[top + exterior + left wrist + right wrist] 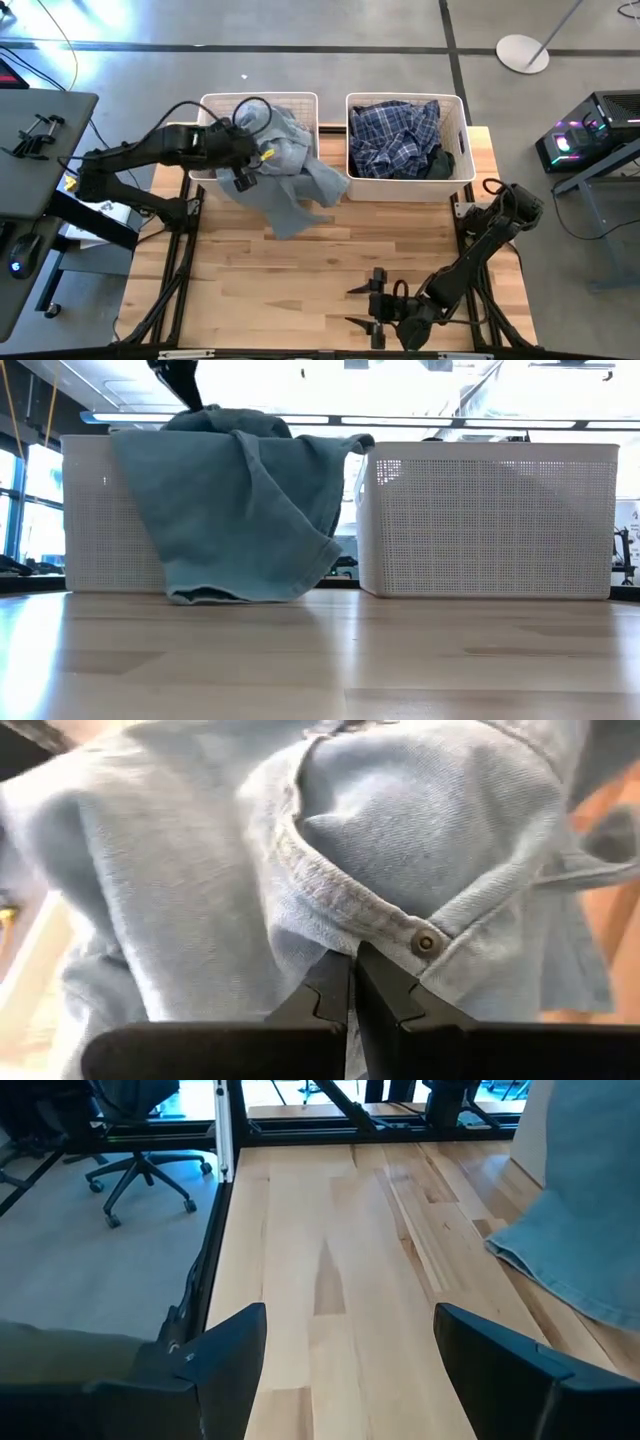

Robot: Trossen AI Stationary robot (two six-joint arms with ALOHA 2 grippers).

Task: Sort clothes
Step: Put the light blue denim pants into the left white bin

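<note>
A grey-blue denim garment [290, 165] lies draped over the near rim of the left white basket [215, 105]; its lower part hangs down the basket's front and its hem [225, 595] rests on the table. My left gripper [250, 150] is shut on it above the basket. A navy-white plaid garment [395, 135] and something dark lie in the right basket [460, 140]. My right gripper [365, 305] is open and empty near the table's front edge. My left gripper pinches a fold of the denim garment at a stitched seam next to a metal rivet [425, 942] between its two shut fingers [385, 985]. The cloth bunches around the fingertips. Most of the garment lies on the basket's rim and hangs down its front, slack.
The two white slatted baskets stand side by side at the table's far edge. Bare wooden tabletop [330, 270] lies between them and the front edge. A desk [40, 150] stands left of the table, a computer [590, 135] to the right.
</note>
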